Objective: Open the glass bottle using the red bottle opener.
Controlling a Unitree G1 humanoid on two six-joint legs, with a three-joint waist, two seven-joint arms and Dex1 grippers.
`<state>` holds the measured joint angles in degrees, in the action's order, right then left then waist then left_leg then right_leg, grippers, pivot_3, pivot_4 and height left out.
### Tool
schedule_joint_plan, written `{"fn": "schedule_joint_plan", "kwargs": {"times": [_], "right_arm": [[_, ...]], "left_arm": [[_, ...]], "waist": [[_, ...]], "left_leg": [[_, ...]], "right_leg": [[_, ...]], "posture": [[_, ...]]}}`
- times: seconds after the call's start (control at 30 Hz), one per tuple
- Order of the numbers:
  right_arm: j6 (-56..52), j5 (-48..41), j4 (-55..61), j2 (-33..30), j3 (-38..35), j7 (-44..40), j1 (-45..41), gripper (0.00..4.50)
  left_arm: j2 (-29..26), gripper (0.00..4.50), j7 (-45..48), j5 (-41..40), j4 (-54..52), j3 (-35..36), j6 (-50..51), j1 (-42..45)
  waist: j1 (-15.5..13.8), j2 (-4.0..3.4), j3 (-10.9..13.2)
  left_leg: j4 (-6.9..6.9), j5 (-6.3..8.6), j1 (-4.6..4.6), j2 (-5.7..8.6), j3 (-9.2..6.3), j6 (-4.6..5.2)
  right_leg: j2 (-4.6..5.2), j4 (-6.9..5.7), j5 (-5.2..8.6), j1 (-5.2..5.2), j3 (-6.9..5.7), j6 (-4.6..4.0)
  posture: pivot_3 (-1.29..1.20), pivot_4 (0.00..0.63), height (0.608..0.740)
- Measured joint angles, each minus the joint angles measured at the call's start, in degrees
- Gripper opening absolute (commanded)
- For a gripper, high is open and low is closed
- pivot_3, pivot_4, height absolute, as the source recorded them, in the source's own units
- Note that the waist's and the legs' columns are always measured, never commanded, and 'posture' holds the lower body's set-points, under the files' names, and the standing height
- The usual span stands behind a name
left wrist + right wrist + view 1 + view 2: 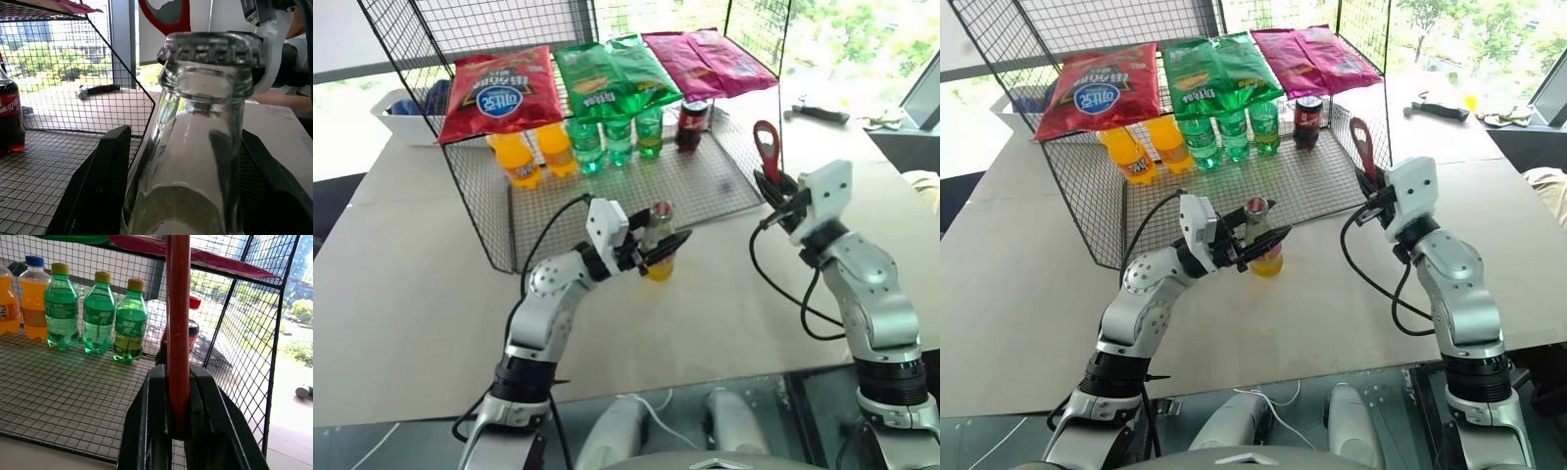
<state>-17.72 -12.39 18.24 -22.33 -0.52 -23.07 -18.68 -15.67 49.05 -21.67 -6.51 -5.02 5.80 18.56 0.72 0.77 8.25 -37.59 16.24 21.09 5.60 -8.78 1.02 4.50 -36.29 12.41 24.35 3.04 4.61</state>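
Observation:
The glass bottle [657, 225] stands upright at the table's centre, just in front of the wire rack, with yellow drink at its base and a crimped metal cap [210, 49] still on. My left gripper [666, 251] is shut on its body, a black finger [105, 186] pressed against each side. To the right and slightly higher, my right gripper [773, 188] is shut on the handle of the red bottle opener [767, 147], which points upward with its loop head on top. The opener's red handle [178, 323] rises from between the closed fingers. The opener is apart from the bottle.
A black wire rack [607, 201] stands behind the bottle. It holds orange soda bottles [521, 159], green bottles [617, 139] and a cola bottle [693, 123], with snack bags [499, 93] on its top shelf. A white bin [403, 119] sits far left and a black tool [818, 113] back right.

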Motion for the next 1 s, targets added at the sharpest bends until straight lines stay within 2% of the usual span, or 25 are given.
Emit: {"fn": "schedule_joint_plan", "kwargs": {"times": [0.13,0.33,0.5,0.8,1.0], "right_arm": [[-1.0,3.0,1.9,0.3,6.4,-1.2,0.0,0.0],[-0.5,7.1,4.0,1.1,12.1,-1.6,-0.1,0.0],[2.7,11.2,4.1,-0.5,12.9,-1.5,1.6,0.0],[13.8,19.5,2.9,0.9,13.1,2.7,3.3,0.0],[16.7,22.2,0.3,1.6,14.1,2.6,3.3,0.0]], "left_arm": [[0.1,2.25,0.0,0.6,0.9,-0.3,-1.9,0.0],[0.4,2.25,-0.2,2.3,3.3,-2.1,-6.7,0.7],[0.4,2.25,-0.5,2.8,4.7,-2.4,-9.3,0.8],[0.0,2.25,-2.9,3.5,6.9,-1.8,-12.3,1.9],[-0.3,2.25,-2.9,3.5,7.2,-1.8,-12.4,2.0]], "waist": [[0.1,0.0,0.0],[0.0,0.01,0.0],[0.1,0.02,0.0],[0.0,0.05,0.0],[0.1,0.05,0.0]], "left_leg": [[0.0,0.0,-0.02,-0.03,0.03,0.0],[0.0,0.0,-0.27,-0.03,0.03,0.0],[0.0,0.0,-0.37,-0.07,0.04,-0.01],[0.0,0.0,-0.41,-0.09,0.06,-0.02],[0.0,0.0,-0.52,-0.12,0.06,-0.02]], "right_leg": [[-0.02,-0.02,0.0,0.0,0.02,0.0],[-0.02,-0.01,0.0,-0.24,0.02,0.0],[-0.07,-0.03,0.0,-0.3,0.02,0.0],[-0.1,-0.05,0.0,-0.32,0.04,0.0],[-0.14,-0.06,0.0,-0.45,0.04,0.0]], "posture": [[0.0,0.15,0.74],[0.0,0.15,0.74],[0.0,0.15,0.74],[0.0,0.15,0.74],[0.0,0.15,0.74]]}}
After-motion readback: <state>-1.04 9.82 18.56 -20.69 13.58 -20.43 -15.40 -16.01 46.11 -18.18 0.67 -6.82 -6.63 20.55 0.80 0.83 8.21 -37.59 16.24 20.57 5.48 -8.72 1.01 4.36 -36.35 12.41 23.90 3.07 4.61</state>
